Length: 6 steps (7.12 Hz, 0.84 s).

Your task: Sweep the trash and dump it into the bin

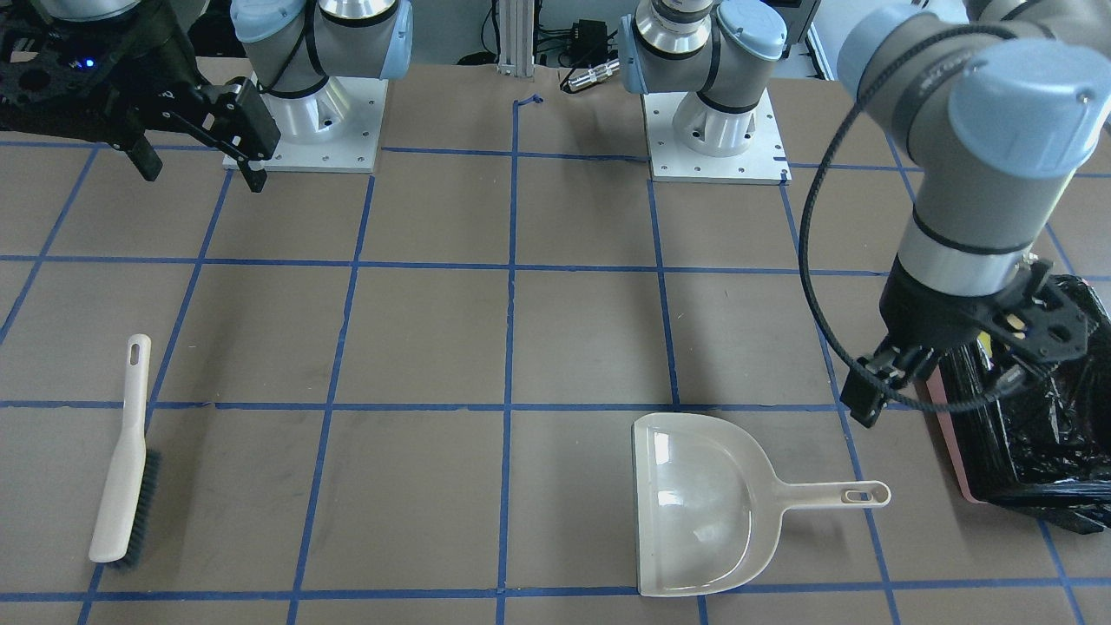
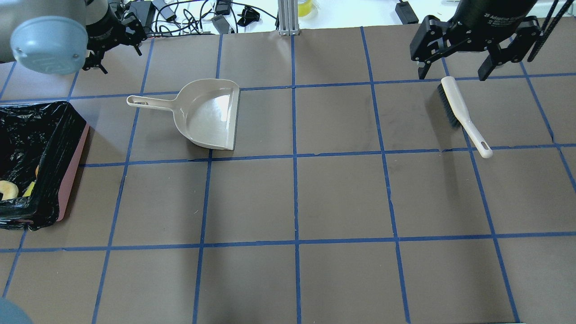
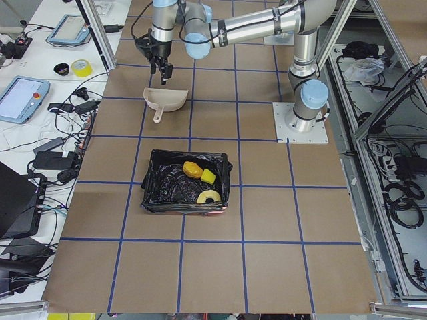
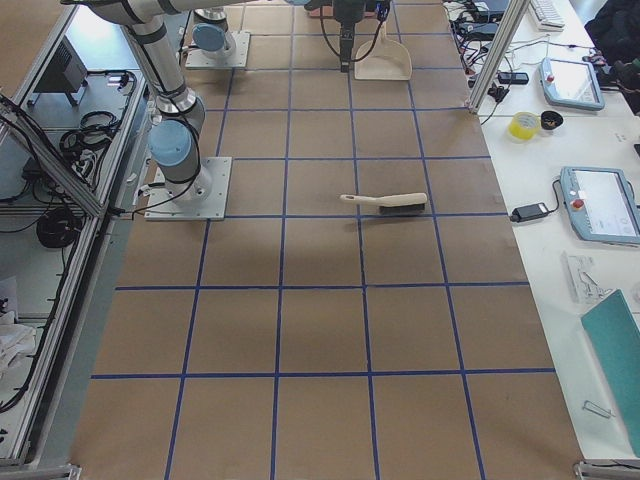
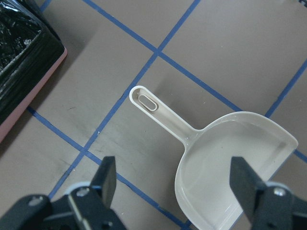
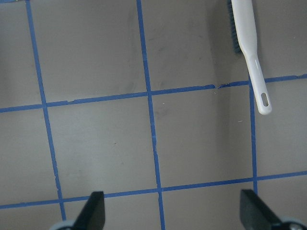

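Note:
The pink-sided bin (image 2: pixel 74 153) with its black bag stands at the table's left end. The trash lies inside it: an orange-yellow lump (image 3: pixel 192 169), a yellow-green sponge block (image 3: pixel 208 177) and a pale crescent (image 3: pixel 209 197). The beige dustpan (image 2: pixel 207 114) lies empty on the table to the right of the bin. My left gripper (image 5: pixel 175 191) is open and empty, above the dustpan's handle (image 5: pixel 158 110). The cream hand brush (image 2: pixel 463 114) lies on the right side. My right gripper (image 2: pixel 452 72) is open and empty, raised over bare table beside the brush.
The brown table is marked by a blue tape grid (image 2: pixel 294 155). Both arm bases (image 1: pixel 304 130) stand at the robot's edge. Cables and small devices (image 2: pixel 216 13) lie beyond the far edge. A side bench with tablets (image 4: pixel 590 200) runs along that side.

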### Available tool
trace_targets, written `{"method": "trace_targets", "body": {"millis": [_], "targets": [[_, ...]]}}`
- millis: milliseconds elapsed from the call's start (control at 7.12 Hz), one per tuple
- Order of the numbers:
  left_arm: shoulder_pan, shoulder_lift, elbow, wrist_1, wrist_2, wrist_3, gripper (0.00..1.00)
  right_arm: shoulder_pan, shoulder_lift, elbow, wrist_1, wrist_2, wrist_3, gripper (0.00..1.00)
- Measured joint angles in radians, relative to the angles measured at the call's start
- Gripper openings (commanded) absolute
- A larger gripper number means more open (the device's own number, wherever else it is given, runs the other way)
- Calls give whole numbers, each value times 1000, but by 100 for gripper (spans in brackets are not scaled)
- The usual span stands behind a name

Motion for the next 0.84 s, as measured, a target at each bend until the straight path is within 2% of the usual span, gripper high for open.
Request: {"method": "trace_targets", "body": {"millis": [281, 562, 843], "targets": [[-30, 92, 2, -163, -81, 58, 100, 0, 1, 0, 0, 0, 0, 100], [-47, 140, -15, -225, -128, 81, 100, 0, 3, -1, 0, -1, 1, 100], [-53, 173, -25, -288, -148, 201, 100, 0, 2, -1, 1, 0, 1, 100]]}}
